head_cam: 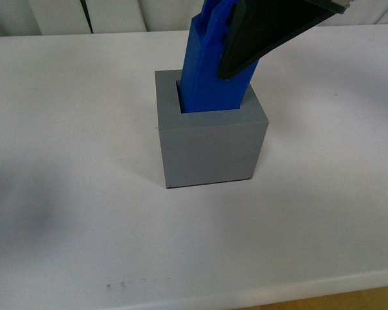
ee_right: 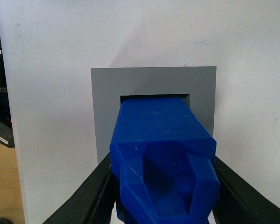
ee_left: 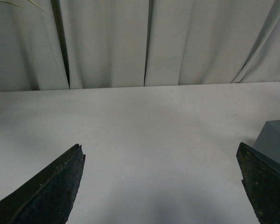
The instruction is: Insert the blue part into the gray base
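Note:
The gray base (head_cam: 210, 148) stands on the white table in the middle of the front view. The blue part (head_cam: 210, 71) leans slightly, its lower end inside the base's square recess. My right gripper (head_cam: 271, 32) is shut on its upper part, one black finger crossing in front of it. In the right wrist view the blue part (ee_right: 161, 154) fills the space between the black fingers (ee_right: 91, 196), with the gray base (ee_right: 105, 107) beyond it. My left gripper (ee_left: 161, 186) is open and empty over bare table; a corner of the gray base (ee_left: 275, 140) shows beside one finger.
The white table (head_cam: 64, 129) stretches all round the base, its front edge (head_cam: 246, 298) near the bottom of the front view. Pale curtains (ee_left: 130, 42) hang behind the table's far edge. A table edge and dark equipment (ee_right: 0, 126) show in the right wrist view.

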Controlling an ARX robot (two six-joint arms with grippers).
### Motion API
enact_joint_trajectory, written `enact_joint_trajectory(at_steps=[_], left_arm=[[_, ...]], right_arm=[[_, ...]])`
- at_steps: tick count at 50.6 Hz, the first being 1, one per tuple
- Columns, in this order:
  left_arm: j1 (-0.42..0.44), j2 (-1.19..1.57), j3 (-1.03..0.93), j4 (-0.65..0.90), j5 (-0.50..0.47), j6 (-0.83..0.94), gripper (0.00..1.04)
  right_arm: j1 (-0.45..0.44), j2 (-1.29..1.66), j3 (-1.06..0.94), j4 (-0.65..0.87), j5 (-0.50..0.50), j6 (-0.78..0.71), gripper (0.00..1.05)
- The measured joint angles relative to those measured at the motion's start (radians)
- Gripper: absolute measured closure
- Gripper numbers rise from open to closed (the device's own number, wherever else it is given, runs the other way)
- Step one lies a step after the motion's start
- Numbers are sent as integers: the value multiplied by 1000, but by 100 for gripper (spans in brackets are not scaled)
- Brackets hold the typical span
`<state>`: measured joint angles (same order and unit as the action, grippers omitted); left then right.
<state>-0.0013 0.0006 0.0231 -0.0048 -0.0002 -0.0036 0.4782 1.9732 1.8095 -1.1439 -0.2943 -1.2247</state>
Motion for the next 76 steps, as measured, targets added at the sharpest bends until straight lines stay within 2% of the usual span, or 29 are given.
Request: enact_joint_trajectory(at_steps=[7,17,23,26,33,43,53,59,63,68,76], left_arm=[[0,0,0,0,0,0,6],[0,0,0,0,0,0,6],[0,0,0,0,0,0,6],[0,0,0,0,0,0,6],[0,0,0,0,0,0,6],[0,0,0,0,0,0,6],[0,0,0,0,0,0,6],[0,0,0,0,0,0,6],[0,0,0,0,0,0,6],[0,0,0,0,0,0,6],[0,0,0,0,0,0,6]], right_arm=[[0,0,-2,2,-2,-1,56],[-2,0,5,0,-48,19,20],[-9,-4,13,1,-75,26,5],[-21,-12,14,2,-113,29,8],[-70,-71,8,76,-190,73,7],[-182,-243,-155,231,-332,165,7],[-343,-418,-414,467,-471,302,7],[-486,-520,-629,730,-562,474,7],[-558,-555,-758,933,-573,611,7],[-572,-556,-784,967,-576,676,7],[-568,-562,-784,970,-580,699,7]])
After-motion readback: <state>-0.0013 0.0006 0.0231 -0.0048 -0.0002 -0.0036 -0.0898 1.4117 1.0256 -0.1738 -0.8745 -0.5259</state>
